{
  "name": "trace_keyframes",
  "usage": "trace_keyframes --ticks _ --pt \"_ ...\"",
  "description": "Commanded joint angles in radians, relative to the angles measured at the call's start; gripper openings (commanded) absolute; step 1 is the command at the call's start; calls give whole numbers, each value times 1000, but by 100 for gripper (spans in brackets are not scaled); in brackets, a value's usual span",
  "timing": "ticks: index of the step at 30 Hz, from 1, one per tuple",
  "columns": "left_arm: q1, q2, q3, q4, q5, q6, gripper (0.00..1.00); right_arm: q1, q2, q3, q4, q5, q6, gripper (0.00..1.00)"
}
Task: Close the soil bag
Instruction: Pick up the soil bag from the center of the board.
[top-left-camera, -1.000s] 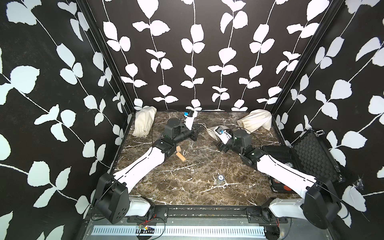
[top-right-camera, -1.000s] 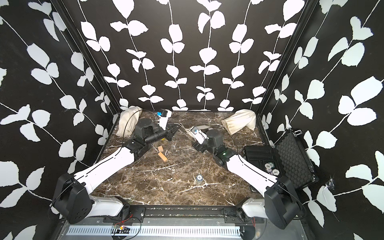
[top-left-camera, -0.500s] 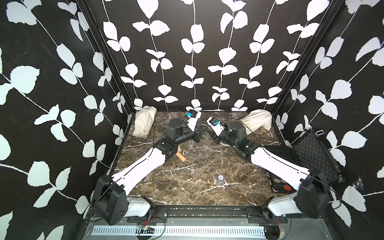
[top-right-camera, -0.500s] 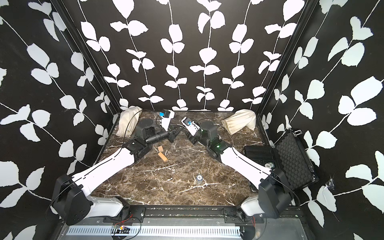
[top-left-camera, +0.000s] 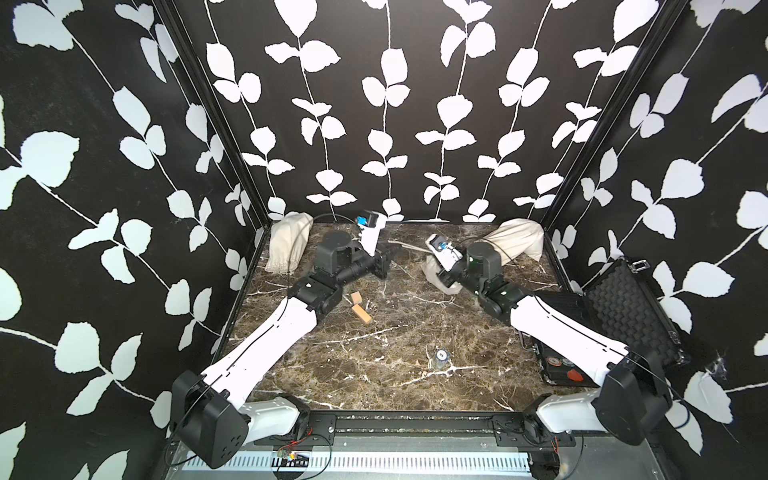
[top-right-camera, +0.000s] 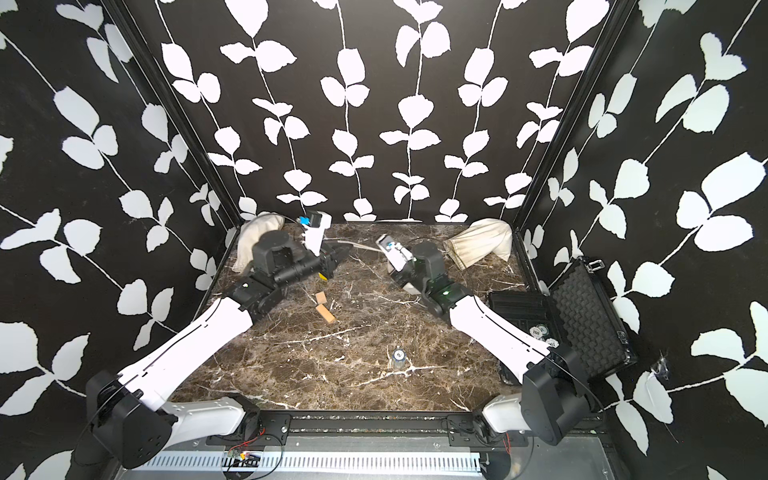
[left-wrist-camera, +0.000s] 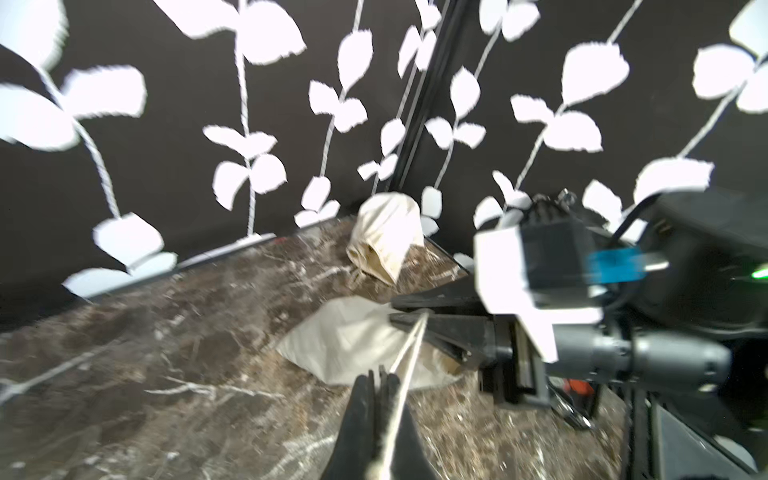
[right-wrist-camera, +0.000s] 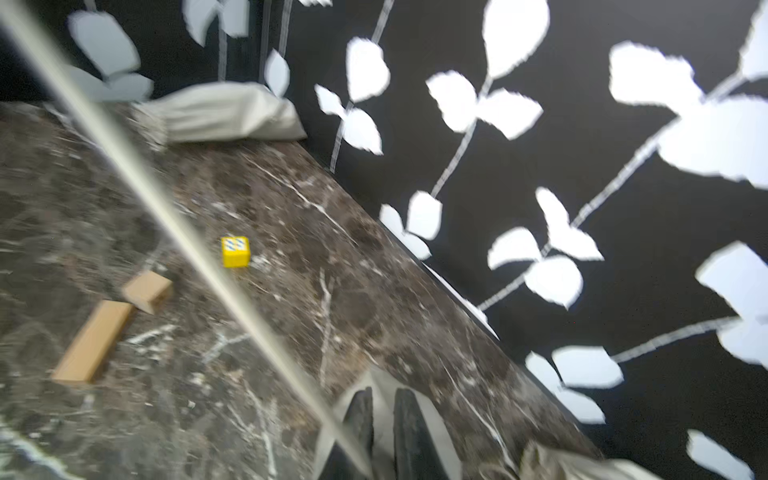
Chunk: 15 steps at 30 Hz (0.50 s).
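Cinching well means I draw the thin pale cord (left-wrist-camera: 409, 353) straight from the small beige cloth soil bag (left-wrist-camera: 345, 340), held up above the worktop (top-left-camera: 374, 353); left jaws clamp cord, right jaws pinch its neck.

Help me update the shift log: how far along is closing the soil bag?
Done: the left gripper's jaws are shut on the drawstring, which stretches straight to the soil bag. In hand: the right gripper's jaws appear to pinch pale fabric at the bag's neck. Left: pulling the drawstring through to cinch the mouth. Whether it is gathered at all is hidden behind the right gripper.
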Motion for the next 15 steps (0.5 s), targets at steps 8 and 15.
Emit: trace_keyframes --ticks 8,15 --pt "149 -155 118 44 -108 -32 0 -226 56 -75 -260 385 46 18" --pt "212 -169 102 35 -101 -82 0 -227 -11 117 -279 317 -36 21"
